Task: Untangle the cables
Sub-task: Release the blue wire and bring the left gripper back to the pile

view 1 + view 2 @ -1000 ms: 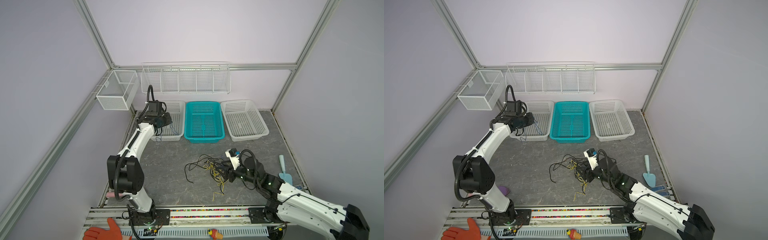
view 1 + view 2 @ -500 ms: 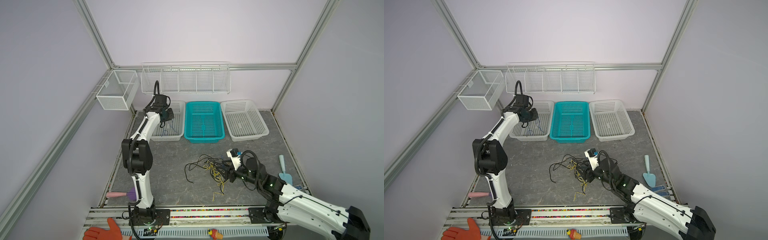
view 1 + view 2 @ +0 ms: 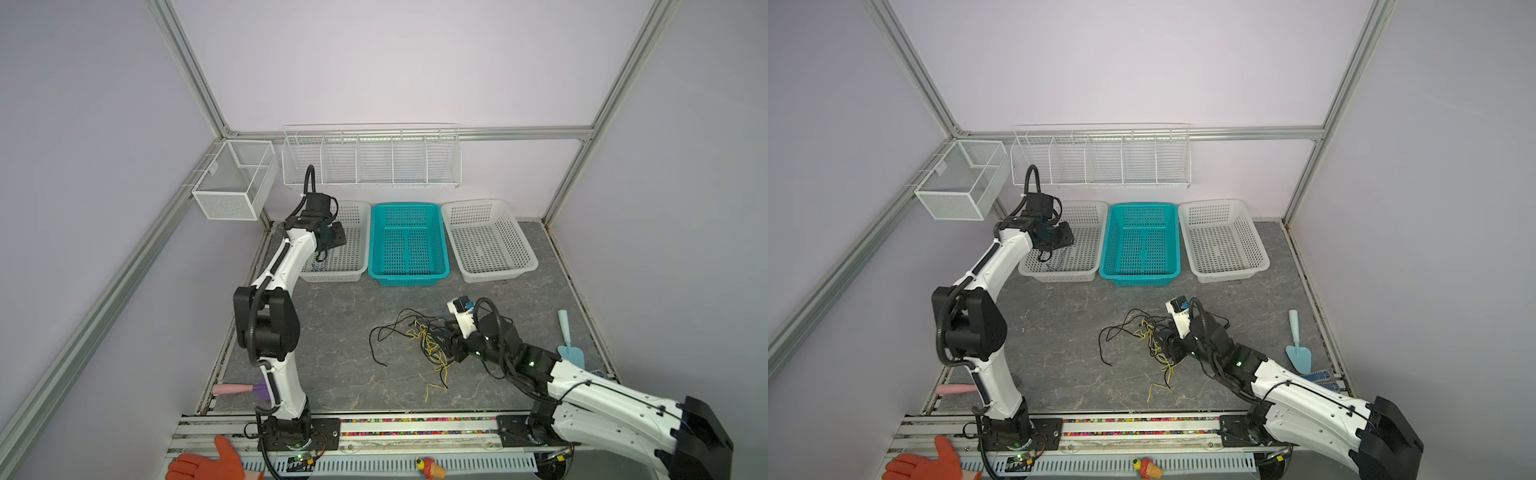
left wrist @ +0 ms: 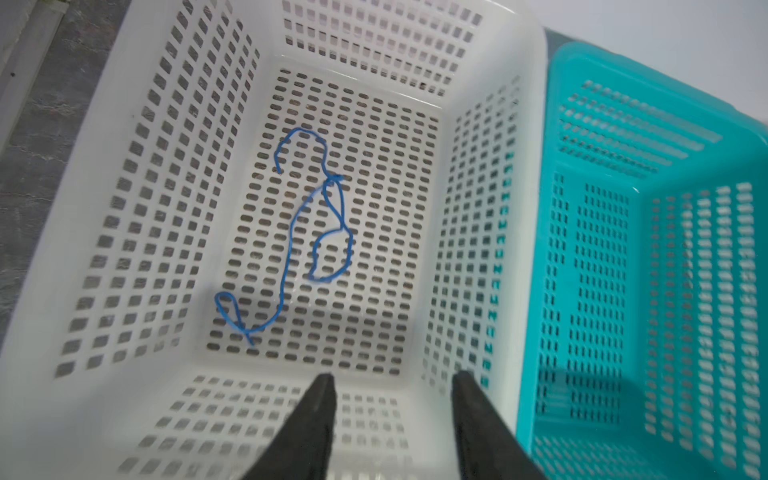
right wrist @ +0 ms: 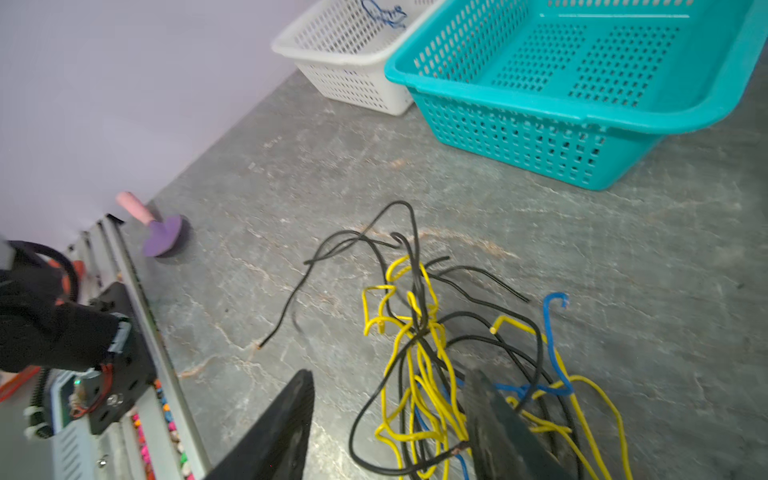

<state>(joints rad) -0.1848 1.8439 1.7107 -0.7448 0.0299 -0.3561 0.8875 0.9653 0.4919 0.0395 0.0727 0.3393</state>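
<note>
The tangle of cables [image 3: 424, 345] lies on the grey table [image 3: 332, 324], in front of the teal basket [image 3: 409, 274] and well apart from it. Black strands loop out toward the left side of both top views. Yellow ones bunch in the middle and trail toward the front rail, and in the right wrist view a few blue strands thread through the knot. A single blue cable [image 4: 316, 232] lies by itself, loosely curled, on the floor of the left white basket [image 4: 187, 166], which stands just beside the teal one. The right tool [image 5: 390, 374] is down at the tangle with its jaws apart; yellow and black strands run between the two fingers and against one of them, but nothing is pinched. The left tool [image 4: 394, 376] hangs over the left white basket, jaws parted and empty, the blue cable below it and clear of its fingers
</note>
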